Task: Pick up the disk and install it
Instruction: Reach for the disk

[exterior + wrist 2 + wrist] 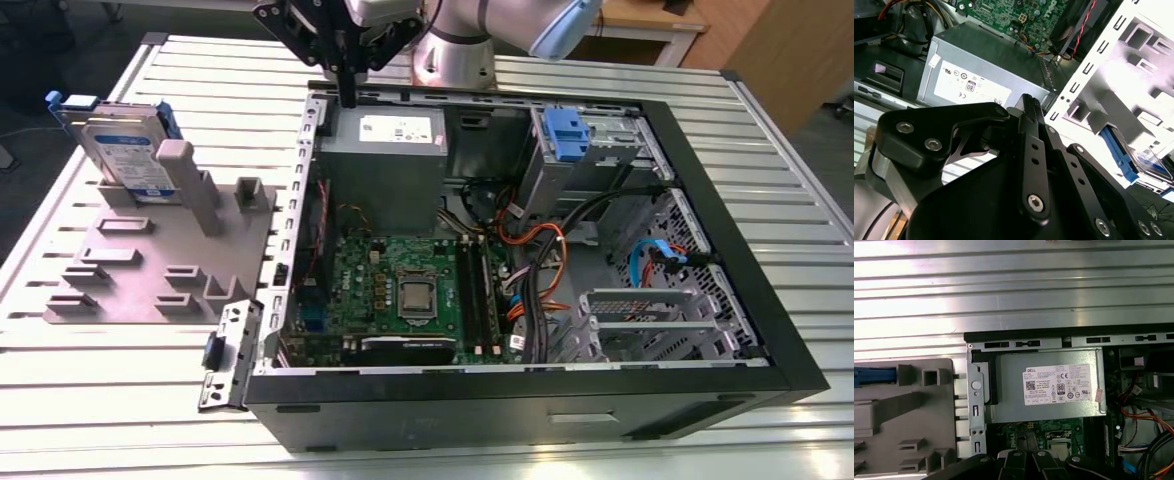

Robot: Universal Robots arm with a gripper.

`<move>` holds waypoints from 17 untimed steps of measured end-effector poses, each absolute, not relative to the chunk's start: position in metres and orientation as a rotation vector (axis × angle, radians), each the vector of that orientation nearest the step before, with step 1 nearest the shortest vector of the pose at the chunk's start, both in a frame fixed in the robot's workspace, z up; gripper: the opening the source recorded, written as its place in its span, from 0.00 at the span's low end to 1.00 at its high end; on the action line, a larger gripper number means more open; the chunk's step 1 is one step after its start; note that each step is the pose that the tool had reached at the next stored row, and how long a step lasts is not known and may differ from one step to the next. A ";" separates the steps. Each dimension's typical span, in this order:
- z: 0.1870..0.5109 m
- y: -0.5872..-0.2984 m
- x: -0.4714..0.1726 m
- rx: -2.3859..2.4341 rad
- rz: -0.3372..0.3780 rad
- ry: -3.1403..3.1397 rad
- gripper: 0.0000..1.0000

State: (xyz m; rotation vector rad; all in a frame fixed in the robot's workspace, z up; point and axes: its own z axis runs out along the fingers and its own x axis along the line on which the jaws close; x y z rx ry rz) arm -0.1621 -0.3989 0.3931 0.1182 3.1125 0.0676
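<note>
The disk, silver with a white-and-blue label and a blue frame, stands on edge in the grey holder at the exterior view's left, outside the computer case. Its blue edge also appears in the second wrist view, and a strip of its blue frame in the first wrist view. My gripper hangs over the case's back left corner, above the grey power supply. It is off to the right of the disk and apart from it. The fingers are shut together with nothing between them.
The open computer case lies on the slatted metal table, with the motherboard, cables and a drive bay with a blue latch inside. The grey holder has several upright posts. The power supply lies directly below the wrist.
</note>
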 end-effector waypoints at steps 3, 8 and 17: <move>0.393 -0.399 -0.163 0.118 0.068 3.113 0.11; 0.393 -0.399 -0.164 0.118 0.068 3.112 0.11; 0.393 -0.399 -0.167 0.118 0.068 3.112 0.11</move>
